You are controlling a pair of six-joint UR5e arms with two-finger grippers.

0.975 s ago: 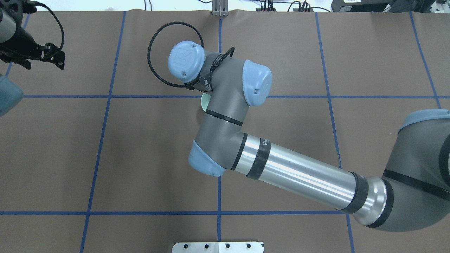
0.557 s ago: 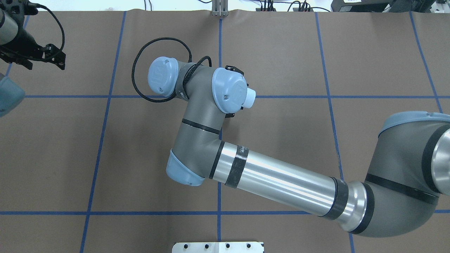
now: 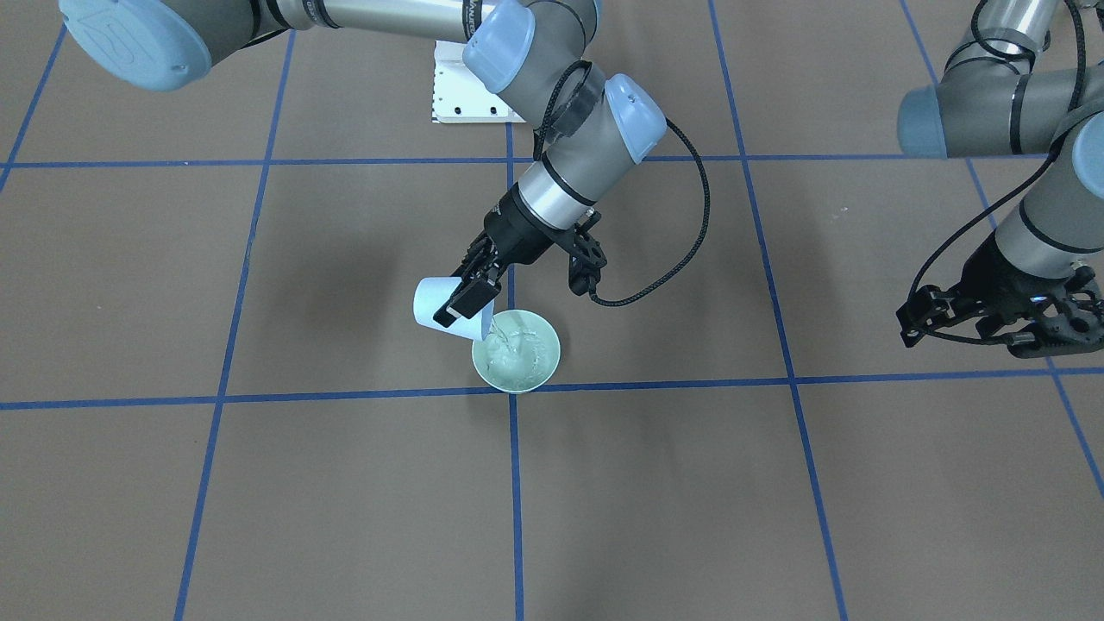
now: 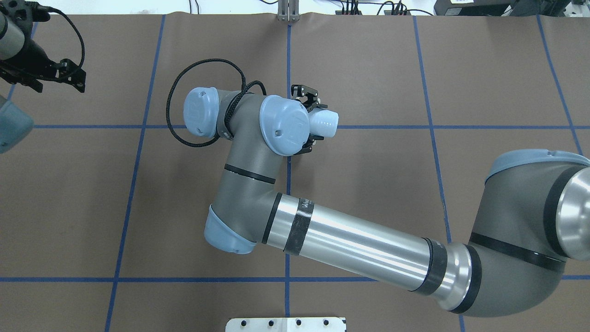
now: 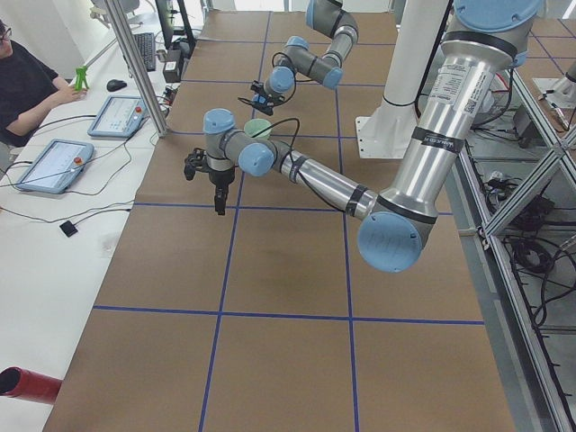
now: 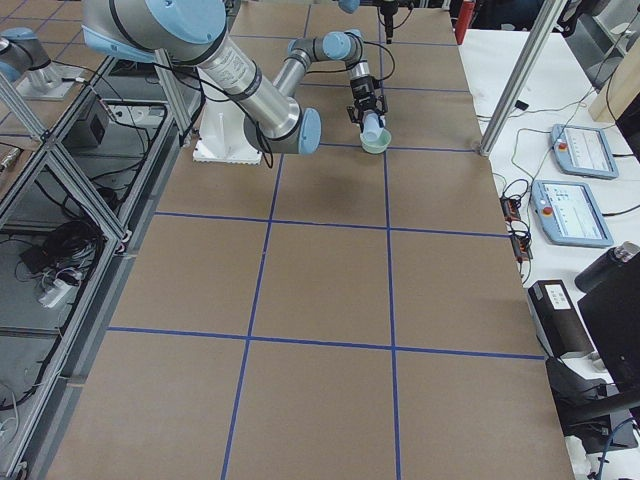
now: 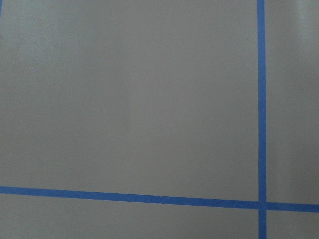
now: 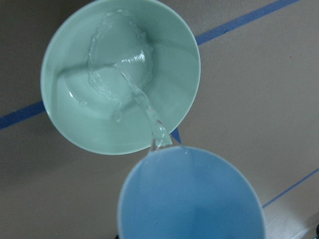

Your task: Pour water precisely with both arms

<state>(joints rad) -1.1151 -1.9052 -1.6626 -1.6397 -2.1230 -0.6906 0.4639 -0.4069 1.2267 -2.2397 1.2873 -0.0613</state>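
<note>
My right gripper [image 3: 466, 304] is shut on a pale blue cup [image 3: 434, 308], tipped steeply over a mint-green bowl [image 3: 555, 352] on the brown mat. In the right wrist view a thin stream of water [image 8: 144, 105] runs from the lip of the cup [image 8: 192, 199] into the bowl [image 8: 190, 59], where it pools with shiny glints. From overhead only the cup [image 4: 325, 122] shows past the right wrist; the bowl is hidden under the arm. My left gripper [image 3: 968, 338] hangs open and empty far off to the side, above bare mat.
Blue tape lines [image 3: 509, 483] divide the brown mat into squares. The white bolted pedestal [image 4: 286, 324] stands at the robot's edge. A black cable [image 4: 184, 115] loops off the right wrist. A seated person [image 5: 27, 85] and two tablets [image 5: 121, 115] are at a side table.
The right wrist has swung left in the overhead view and rotated. The cup has come out from under it, tipped on its side. The left arm has barely moved.
</note>
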